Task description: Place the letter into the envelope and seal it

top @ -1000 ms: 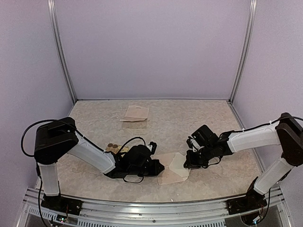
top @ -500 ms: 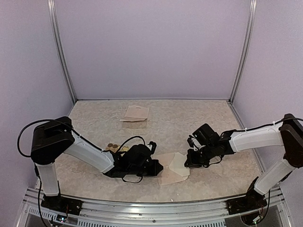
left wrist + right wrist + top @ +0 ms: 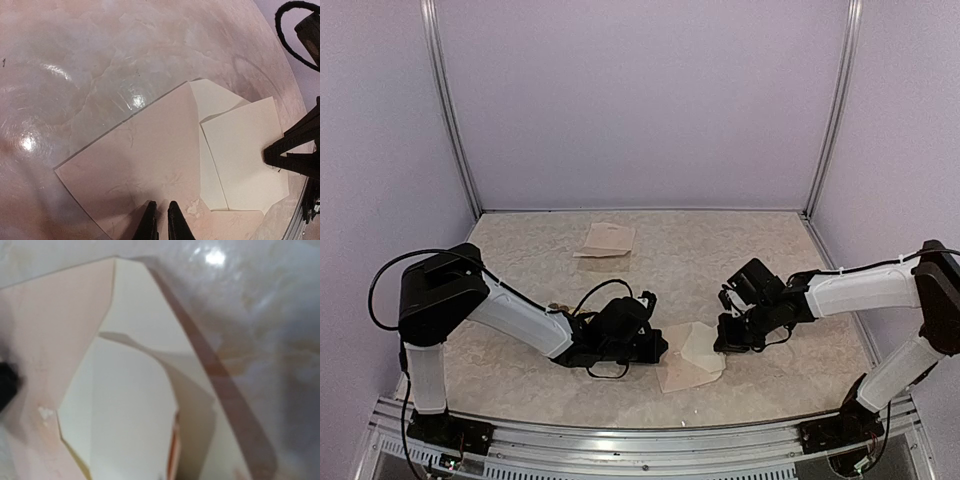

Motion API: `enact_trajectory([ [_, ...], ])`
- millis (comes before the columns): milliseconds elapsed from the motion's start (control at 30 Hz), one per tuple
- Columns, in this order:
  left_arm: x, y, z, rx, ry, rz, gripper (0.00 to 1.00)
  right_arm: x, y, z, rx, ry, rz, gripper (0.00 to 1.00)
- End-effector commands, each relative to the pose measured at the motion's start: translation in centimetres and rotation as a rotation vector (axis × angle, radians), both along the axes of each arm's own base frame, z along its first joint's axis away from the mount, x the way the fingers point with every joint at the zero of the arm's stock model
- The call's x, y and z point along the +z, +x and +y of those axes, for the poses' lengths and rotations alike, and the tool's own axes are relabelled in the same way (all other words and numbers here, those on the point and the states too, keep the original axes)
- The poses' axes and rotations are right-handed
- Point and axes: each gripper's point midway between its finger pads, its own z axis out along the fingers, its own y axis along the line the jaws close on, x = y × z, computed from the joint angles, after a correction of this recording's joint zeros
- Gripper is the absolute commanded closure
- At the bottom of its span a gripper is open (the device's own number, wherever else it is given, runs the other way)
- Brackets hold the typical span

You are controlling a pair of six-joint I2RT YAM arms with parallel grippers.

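Top external view: shows the envelope [image 3: 680,372] flat on the marbled table [image 3: 740,250], near the front edge and between the two arms, paler end turned toward the right arm. Shows the left gripper [image 3: 658,350] stretched low across the tabletop with its tip at the envelope's left end, and the right gripper [image 3: 724,342] angled down onto the paler end. Also takes in a second tan paper [image 3: 606,240], well apart, toward the back wall.

Left wrist view: looks down on the pinkish envelope body, with a cream sheet [image 3: 240,150] overlapping its open end. Catches the left fingertips [image 3: 150,220] almost together, only a thin slit between, both resting on top of the pink face near its edge. Cannot tell whether any paper sits in that slit. Picks out the dark tip of the right gripper touching the right edge of the cream sheet, jaws closed together. Cannot tell whether paper is nipped there.

Right wrist view: blurred and very close. Makes out pink paper at the left and the cream sheet in the middle. Behind it, makes out the flap [image 3: 145,300], cream inside, lifted off the table on the right side. Traces a brownish band [image 3: 220,385] along that flap's outer edge.
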Motion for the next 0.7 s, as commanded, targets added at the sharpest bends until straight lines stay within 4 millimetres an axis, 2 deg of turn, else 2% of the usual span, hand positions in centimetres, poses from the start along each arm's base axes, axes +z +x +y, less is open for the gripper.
enact_trajectory([
  [0, -2.3, -0.3, 1.5, 0.021, 0.111, -0.002, 0.92, 0.1, 0.5, -0.9, -0.021, -0.033, 0.002, 1.0],
  [233, -2.0, -0.8, 1.2, 0.01, 0.099, -0.006, 0.92, -0.4, 0.8, -0.6, -0.015, -0.058, 0.033, 1.0],
  [667, -1.8, -1.2, 0.3, -0.013, 0.063, 0.008, 0.93, -0.8, 1.6, 1.2, 0.021, -0.028, 0.058, 1.0],
])
